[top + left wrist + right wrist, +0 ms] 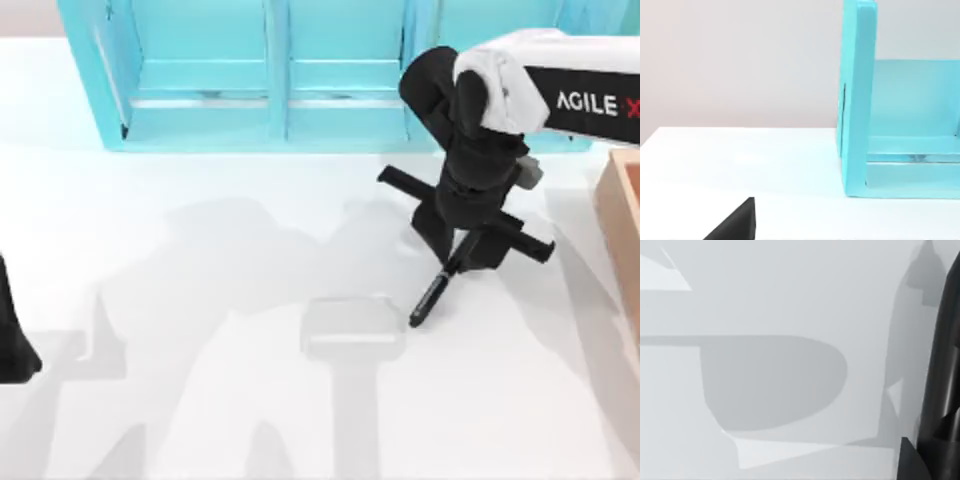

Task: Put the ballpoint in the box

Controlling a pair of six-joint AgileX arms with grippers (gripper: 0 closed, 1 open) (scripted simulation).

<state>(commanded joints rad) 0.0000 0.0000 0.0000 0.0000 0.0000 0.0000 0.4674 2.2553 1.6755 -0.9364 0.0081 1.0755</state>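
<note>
Half the ballpoint (pixel 432 293) hidden inside right end effector (pixel 462 262); box (pixel 622 215) cropped

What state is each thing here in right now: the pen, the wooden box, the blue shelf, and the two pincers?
ballpoint: held at its upper end, slanting down, tip off the table
right pincer: shut on the ballpoint, beside the box
box: open-topped, at the table's right edge, partly in view
turquoise shelf: upright at the back
left pincer: parked at the left edge

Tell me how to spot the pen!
Find the big turquoise shelf at the back of the white table. In front of its right end, the right gripper holds the ballpoint: a slim black stick slanting down to a point.
</note>
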